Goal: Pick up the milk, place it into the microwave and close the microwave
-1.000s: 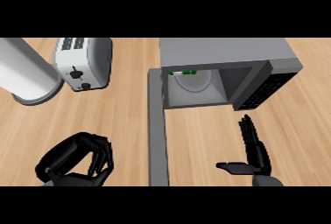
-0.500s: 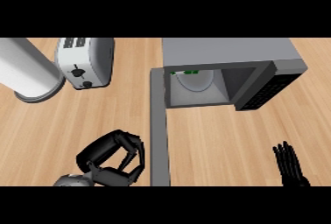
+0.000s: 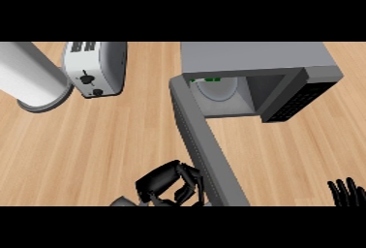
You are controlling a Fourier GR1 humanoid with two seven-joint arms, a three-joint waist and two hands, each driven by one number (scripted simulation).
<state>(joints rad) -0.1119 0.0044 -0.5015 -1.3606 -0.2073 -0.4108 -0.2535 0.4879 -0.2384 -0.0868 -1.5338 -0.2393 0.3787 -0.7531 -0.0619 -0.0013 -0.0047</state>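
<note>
Seemingly, only the head view was on hand. The wooden desk [image 3: 107, 140] filled it. The microwave [image 3: 253, 60] stood at the upper right, its cavity open toward the viewer, and its grey door [image 3: 207, 145] swung far out, running as a long bar from the cavity's left edge down toward the lower middle of the view. The milk [image 3: 218, 88] was already inside the cavity — a small green-and-white thing at the top left of the pale, round plate, sitting toward the left of the chamber. The dark control panel [image 3: 297, 99] showed at the cavity's right side.

The left hand [image 3: 163, 183] sat low in the view, just left of the door's far end; its black fingers were curled in and held nothing, and they lay right beside the door, though whether they touched it could not be told. The right hand [image 3: 347, 193] showed only at the lower right corner — straight fingers pointing up, spread and resting, well apart from the microwave.

A white toaster [image 3: 97, 68] lay at the upper left, and a white cylinder [image 3: 28, 80] stood just left of it at the view's edge.
</note>
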